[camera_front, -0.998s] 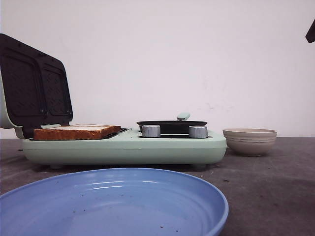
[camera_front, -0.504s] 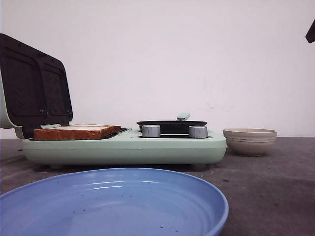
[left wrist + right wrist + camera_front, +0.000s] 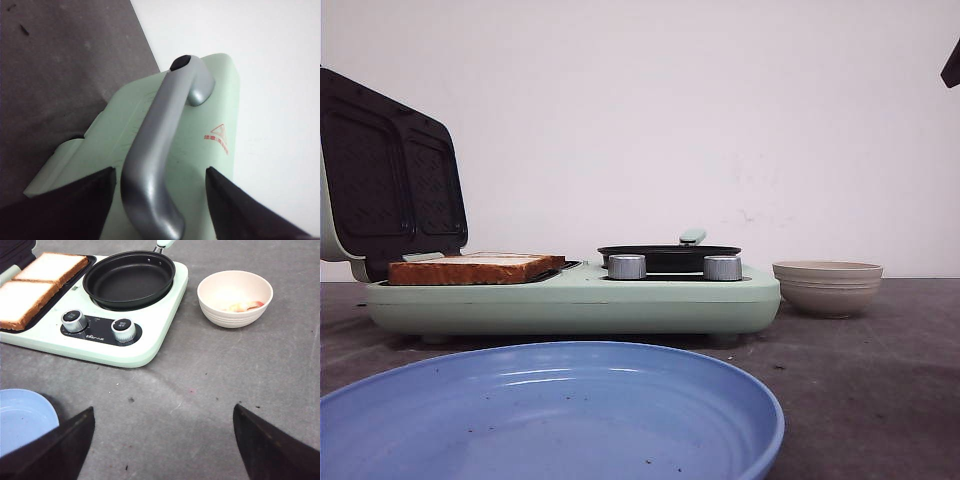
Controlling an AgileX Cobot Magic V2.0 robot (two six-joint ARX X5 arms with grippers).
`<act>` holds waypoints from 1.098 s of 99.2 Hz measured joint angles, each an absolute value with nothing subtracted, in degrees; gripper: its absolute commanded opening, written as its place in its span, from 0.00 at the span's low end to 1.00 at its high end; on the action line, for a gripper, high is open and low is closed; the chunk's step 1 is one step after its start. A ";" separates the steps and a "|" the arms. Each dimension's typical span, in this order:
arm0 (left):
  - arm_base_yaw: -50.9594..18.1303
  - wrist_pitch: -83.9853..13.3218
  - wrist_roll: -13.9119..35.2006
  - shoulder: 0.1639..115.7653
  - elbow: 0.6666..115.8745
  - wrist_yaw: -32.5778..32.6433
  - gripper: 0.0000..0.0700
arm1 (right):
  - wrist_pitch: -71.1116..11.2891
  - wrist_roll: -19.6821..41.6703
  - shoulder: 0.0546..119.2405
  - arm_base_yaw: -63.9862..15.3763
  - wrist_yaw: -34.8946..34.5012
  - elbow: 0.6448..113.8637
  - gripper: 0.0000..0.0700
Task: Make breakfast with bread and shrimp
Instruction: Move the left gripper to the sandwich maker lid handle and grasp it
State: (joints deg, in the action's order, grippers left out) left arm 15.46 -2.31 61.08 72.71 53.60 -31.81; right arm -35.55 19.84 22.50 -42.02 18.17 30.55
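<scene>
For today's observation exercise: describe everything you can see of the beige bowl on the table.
The beige bowl is round, matte and cream-coloured, with horizontal ribs around its outer wall, and looks ceramic or plastic. It stands upright on the dark grey table, to the right of the mint-green cooker and apart from it. Inside lie a few small pinkish-orange shrimp, seen only from the right wrist view. Nothing else touches it.

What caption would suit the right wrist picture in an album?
Open right gripper hovering over the table: two bread slices on the grill, empty black pan, shrimp waiting in a beige bowl.
</scene>
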 measured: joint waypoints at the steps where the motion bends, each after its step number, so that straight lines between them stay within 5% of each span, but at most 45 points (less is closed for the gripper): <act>1: 15.46 -2.31 61.08 72.71 53.60 -31.81 0.43 | -35.55 19.84 22.50 -42.02 18.17 30.55 0.77; 27: 15.46 -2.33 61.08 72.71 53.60 -30.68 0.42 | -35.55 19.84 22.50 -42.04 18.17 30.55 0.77; 40: 15.46 -2.31 61.06 72.71 53.60 -30.00 0.26 | -35.55 19.84 22.50 -42.04 18.17 30.55 0.77; 109: 14.20 -1.89 60.95 73.08 53.60 -29.71 0.08 | -35.55 19.84 22.50 -42.02 18.17 30.55 0.77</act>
